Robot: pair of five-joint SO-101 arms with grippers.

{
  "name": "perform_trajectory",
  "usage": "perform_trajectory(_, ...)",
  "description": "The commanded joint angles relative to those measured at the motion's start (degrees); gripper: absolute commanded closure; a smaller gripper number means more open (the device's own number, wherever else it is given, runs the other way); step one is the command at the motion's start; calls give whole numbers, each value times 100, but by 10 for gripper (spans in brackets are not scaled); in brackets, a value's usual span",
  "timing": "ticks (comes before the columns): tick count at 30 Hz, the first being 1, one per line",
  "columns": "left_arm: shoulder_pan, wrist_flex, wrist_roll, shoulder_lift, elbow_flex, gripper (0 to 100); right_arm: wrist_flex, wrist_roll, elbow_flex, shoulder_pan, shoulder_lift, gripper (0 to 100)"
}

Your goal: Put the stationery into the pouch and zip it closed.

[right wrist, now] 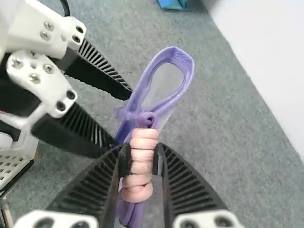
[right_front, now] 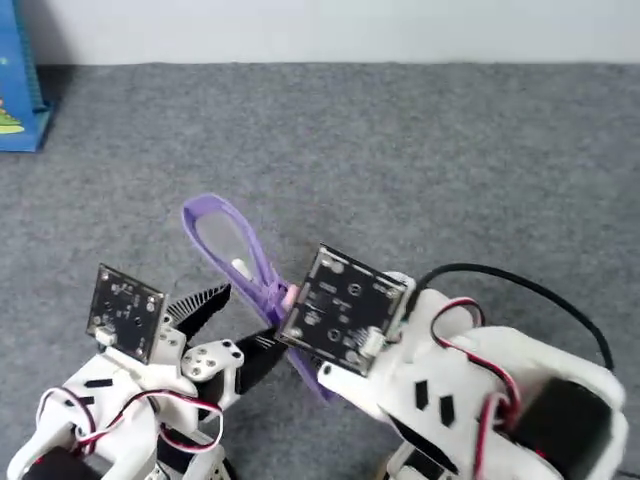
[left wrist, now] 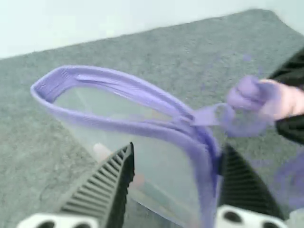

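Note:
A clear pouch [right_front: 222, 235] with a purple zip rim hangs above the grey carpet, its far end gaping open [left wrist: 71, 80]. A small pale item [right_front: 240, 267] shows inside it [left wrist: 100, 152]. My right gripper [right wrist: 141, 149] is shut on the pink zip pull [right wrist: 142, 161], which peeks out beside its camera board [right_front: 291, 295]. My left gripper [left wrist: 178, 149] is open, its black fingers [left wrist: 111, 185] astride the pouch's near end. The right wrist view shows the left gripper [right wrist: 121, 118] spread around the pouch [right wrist: 183, 59]. From above, the left gripper [right_front: 255, 318] sits just left of the pull.
A blue box [right_front: 20, 90] stands at the far left by the white wall, also seen as a blue box [right wrist: 173, 4] in the right wrist view. Grey carpet [right_front: 450, 160] stretches behind and to the right of the pouch.

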Motion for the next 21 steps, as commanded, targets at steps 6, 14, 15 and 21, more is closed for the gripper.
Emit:
perform_trajectory(6, -79, -97, -211, -18, -92, 793, 251, -62, -62, -40, -259, 991)
perform_trajectory(14, -79, -132, -220, -18, -110, 790, 251, -316, 642, -312, -330, 991)
perform_trajectory(15, -88, -132, -220, -18, -110, 790, 224, -325, 738, -382, -400, 991)
perform_trajectory(21, -114, -132, -220, -18, -110, 790, 233, -448, 809, -690, -629, 991)
